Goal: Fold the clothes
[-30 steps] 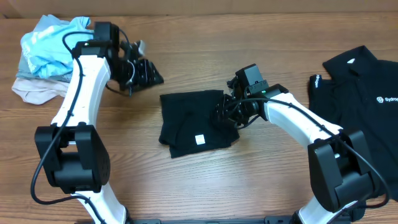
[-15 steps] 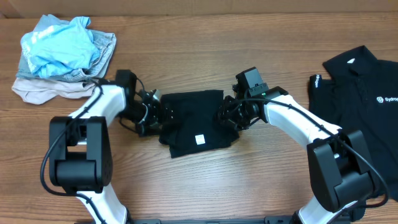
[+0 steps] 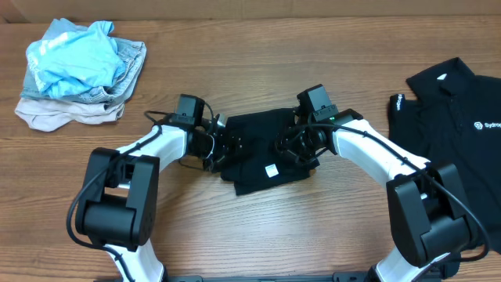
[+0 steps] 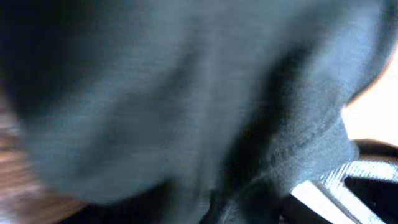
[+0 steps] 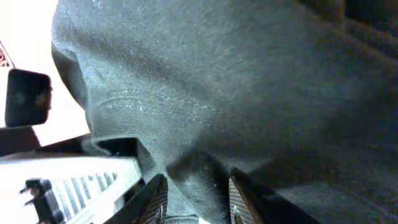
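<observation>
Midway across light wooden table (image 3: 235, 235): plain soft black short-sleeved shirt (image 3: 262, 160), folded small, white label up, long axis left to right. Touching its left end, left gripper (image 3: 227, 148); finger state impossible to tell, view smothered in blurred cloth. Partly open at a fold at its right end, right gripper (image 3: 291, 149), equally near. No containers.
</observation>
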Motion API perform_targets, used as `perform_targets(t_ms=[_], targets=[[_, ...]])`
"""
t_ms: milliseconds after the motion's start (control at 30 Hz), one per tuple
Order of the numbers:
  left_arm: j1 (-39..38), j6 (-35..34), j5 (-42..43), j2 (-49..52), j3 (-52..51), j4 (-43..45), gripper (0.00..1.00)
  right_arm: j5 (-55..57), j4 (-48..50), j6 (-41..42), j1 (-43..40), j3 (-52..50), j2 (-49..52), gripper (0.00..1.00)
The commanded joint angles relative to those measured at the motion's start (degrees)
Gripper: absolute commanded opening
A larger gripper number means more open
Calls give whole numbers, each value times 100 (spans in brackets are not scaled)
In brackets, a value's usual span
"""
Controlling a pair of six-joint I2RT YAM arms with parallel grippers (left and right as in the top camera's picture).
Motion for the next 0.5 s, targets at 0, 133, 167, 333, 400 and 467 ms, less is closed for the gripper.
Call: perform_targets(t_ms=[0, 133, 167, 333, 400, 467], targets=[[4, -623, -732, 179, -122, 46, 56, -2, 22, 31, -11, -35, -37, 35], [278, -603, -859, 179, -118, 374, 66, 15, 22, 28, -105, -35, -39, 35], [378, -597, -855, 179, -118, 529, 66, 13, 22, 28, -140, -35, -39, 35], [811, -57, -485, 179, -111, 1753, 60, -424, 310, 22, -361, -35, -39, 32], [822, 39, -459, 179, -107, 1779, 64, -610, 501, -98, -382, -35, -39, 32], [798, 304, -374, 179, -107, 1716, 80, -658, 584, -122, -385, -35, -39, 32]])
